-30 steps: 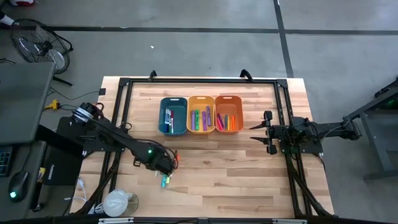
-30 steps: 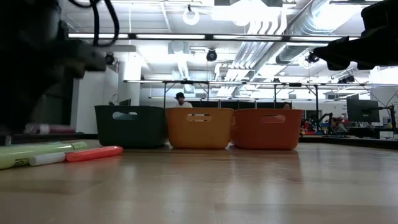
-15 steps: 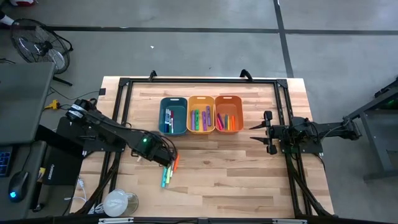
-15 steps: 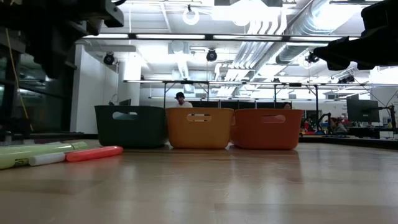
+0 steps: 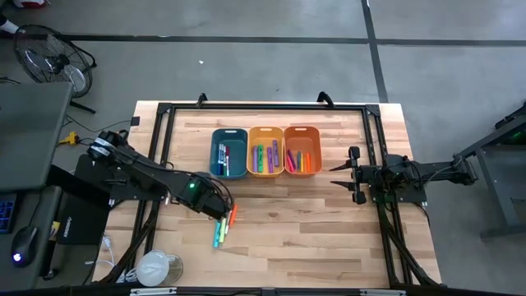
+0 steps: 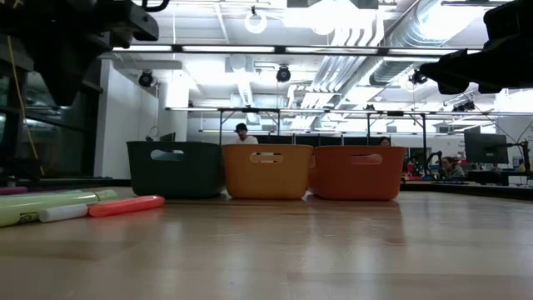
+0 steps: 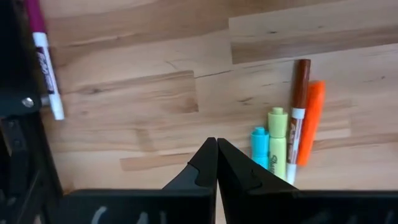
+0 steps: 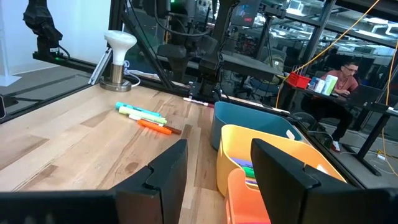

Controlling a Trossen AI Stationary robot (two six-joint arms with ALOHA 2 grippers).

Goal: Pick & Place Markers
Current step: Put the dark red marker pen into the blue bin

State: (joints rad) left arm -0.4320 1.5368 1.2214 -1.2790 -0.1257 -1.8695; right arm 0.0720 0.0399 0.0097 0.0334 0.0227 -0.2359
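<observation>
Markers (image 5: 223,228) lay loose beside the left gripper (image 7: 216,163), fingers pressed together and empty, while the right gripper (image 5: 339,175) waited apart near the orange bin (image 5: 302,151).

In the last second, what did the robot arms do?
The left gripper, shut and empty, lifted off the loose markers and moved a little toward the bins' side of the table. Most of the markers lie where they were. The right gripper stayed open beside the orange bin, and the three bins never moved.
</observation>
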